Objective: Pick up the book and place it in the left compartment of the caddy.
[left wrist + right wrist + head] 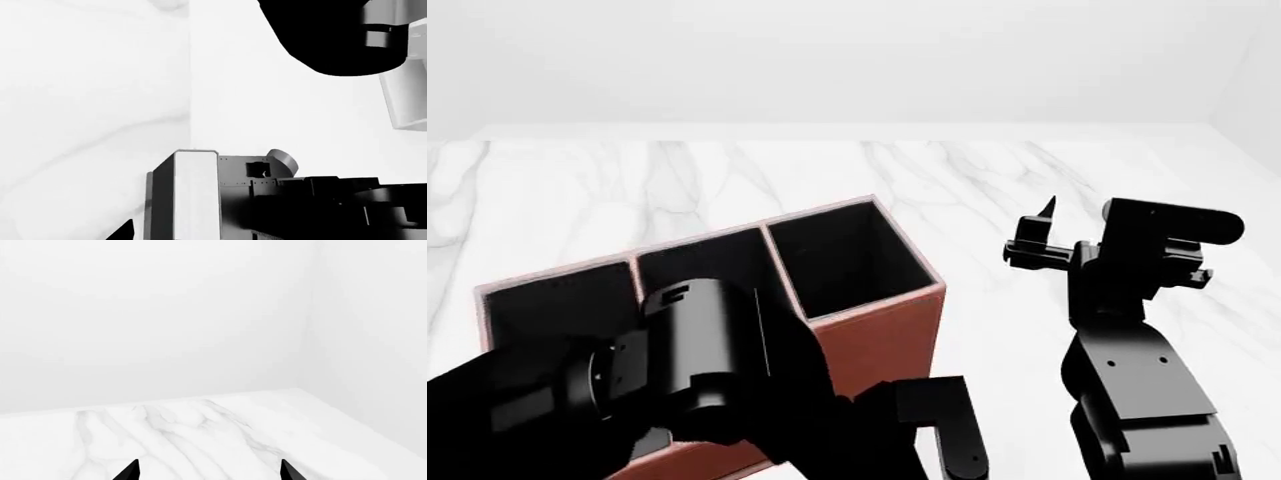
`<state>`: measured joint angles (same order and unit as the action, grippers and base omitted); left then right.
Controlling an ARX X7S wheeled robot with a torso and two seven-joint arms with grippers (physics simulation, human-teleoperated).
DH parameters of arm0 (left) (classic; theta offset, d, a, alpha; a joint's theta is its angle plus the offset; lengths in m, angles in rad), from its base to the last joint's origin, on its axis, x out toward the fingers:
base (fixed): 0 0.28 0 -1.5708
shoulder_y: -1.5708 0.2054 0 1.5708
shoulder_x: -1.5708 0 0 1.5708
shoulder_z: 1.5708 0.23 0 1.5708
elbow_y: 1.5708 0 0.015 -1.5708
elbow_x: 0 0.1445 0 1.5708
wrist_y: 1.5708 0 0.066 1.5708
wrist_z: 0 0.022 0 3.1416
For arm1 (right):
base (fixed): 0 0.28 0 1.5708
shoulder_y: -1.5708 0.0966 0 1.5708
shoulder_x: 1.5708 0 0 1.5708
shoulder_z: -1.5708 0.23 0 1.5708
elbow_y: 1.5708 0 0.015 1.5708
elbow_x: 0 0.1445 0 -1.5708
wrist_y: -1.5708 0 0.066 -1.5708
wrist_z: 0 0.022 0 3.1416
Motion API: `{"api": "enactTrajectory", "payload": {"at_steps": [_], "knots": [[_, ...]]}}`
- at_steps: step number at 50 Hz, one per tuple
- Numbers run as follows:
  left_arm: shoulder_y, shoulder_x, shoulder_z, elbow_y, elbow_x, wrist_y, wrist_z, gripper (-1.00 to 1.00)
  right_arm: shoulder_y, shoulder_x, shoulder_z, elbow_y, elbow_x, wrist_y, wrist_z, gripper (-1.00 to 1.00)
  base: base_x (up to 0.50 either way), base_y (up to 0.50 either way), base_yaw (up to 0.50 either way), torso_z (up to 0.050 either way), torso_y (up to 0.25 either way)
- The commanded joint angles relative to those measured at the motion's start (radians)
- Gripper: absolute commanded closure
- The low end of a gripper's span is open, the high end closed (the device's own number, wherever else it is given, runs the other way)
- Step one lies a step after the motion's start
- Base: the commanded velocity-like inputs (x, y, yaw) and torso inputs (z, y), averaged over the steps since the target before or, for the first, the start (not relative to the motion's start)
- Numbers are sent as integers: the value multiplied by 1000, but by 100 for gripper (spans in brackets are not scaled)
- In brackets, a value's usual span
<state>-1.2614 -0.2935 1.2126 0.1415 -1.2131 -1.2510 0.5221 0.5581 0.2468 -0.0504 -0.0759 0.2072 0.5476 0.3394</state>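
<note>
The red-brown caddy (881, 335) stands on the marble table, and my left arm covers its near and left part. Three black slots show along its far side; the long narrow left compartment is hidden under the arm. In the left wrist view no book is between the jaws of my left gripper (210, 231). One fingertip (127, 231) shows, and the jaws stand wide. In the head view the left gripper (948, 430) is at the caddy's near right corner. My right gripper (1041, 228) is raised, open and empty (210, 471).
White marble table (988, 170) stretches behind and to the right of the caddy, up to white walls. In the left wrist view white wall and marble (333, 35) fill most of the background.
</note>
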Motion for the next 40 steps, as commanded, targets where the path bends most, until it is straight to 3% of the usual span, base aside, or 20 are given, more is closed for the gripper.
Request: {"api": "enactTrajectory", "payload": {"at_steps": [1,40], "knots": [[25,33,44,-3,22,16,16,-100,0,1,-1,-1,6,1,3,-100,0,0,0,0,0],[115,50,166,-181,121,110,129,-100,-14,2,0,44,21,-45,10,-100,0,0,0,0,0]]}}
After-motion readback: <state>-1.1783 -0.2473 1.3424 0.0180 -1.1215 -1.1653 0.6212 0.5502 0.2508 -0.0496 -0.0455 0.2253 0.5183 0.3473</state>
